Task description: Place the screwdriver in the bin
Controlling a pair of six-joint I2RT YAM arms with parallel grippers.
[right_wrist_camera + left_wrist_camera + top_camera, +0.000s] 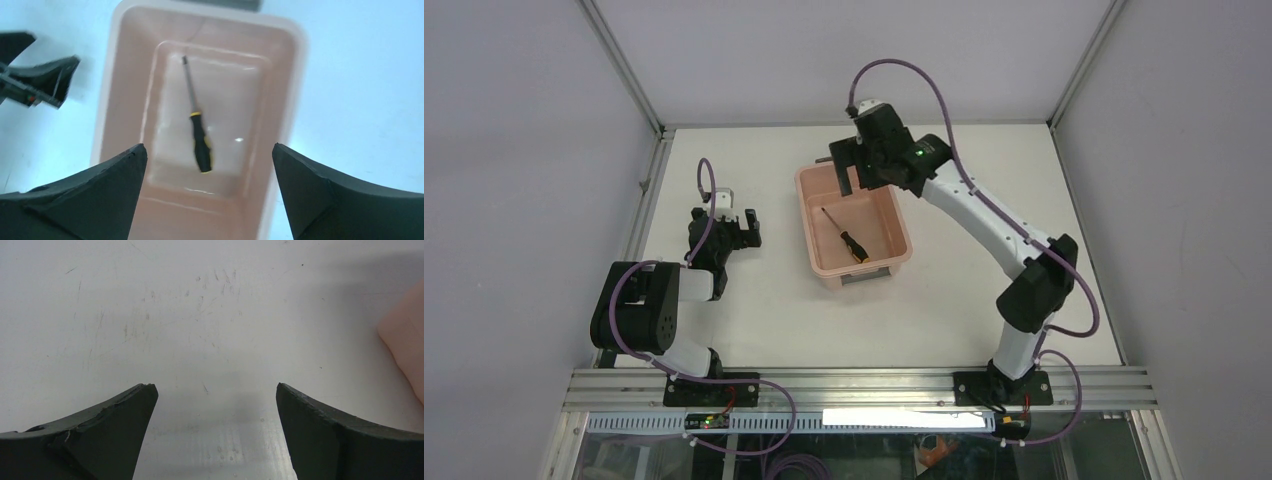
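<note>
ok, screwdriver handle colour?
The handle of the screwdriver is black with yellow accents; it shows best in the right wrist view.

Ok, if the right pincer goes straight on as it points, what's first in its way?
Most likely the screwdriver handle, lying on the bin floor, almost centred in the open right pincer. Depth is unclear, so possibly bare floor beside it.

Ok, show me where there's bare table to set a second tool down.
Widest: the near strip of table between the bin and the arm bases. Also the far left corner behind the left gripper. Tight: the gap between that gripper and the bin, and the bin's far end, where the open right gripper hangs above.
</note>
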